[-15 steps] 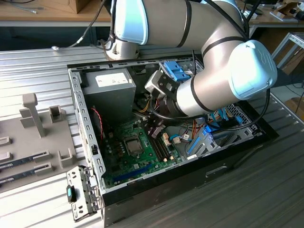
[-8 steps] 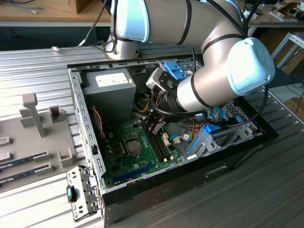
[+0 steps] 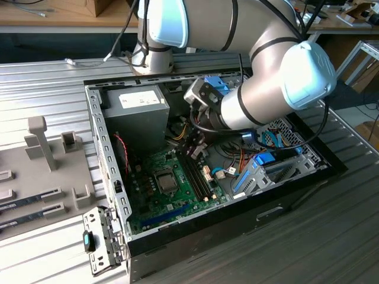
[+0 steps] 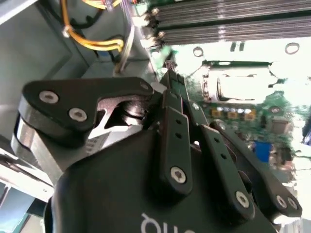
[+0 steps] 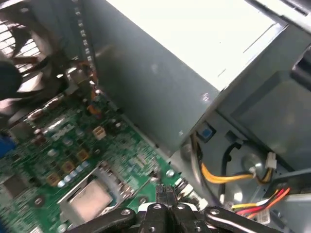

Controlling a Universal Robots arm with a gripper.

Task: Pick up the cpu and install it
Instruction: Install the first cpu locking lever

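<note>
hand [image 3: 195,148]: I see it above the memory slots, fingers pressed together, nothing visible between them
cpu [image 3: 166,181]: seated in socket, lower left of hand
nearest: memory slots [image 3: 198,174]

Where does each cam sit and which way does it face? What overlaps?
Exterior view: off the arm, high beside the case, looking down into it; arm and hand show, over the board.
First wrist view: at the wrist, looking along the shut hand at cpu and power supply.
Second wrist view: at the wrist, behind the hand, facing memory slots; hand's linkage shows.
Shared: all three show hand and board.
</note>
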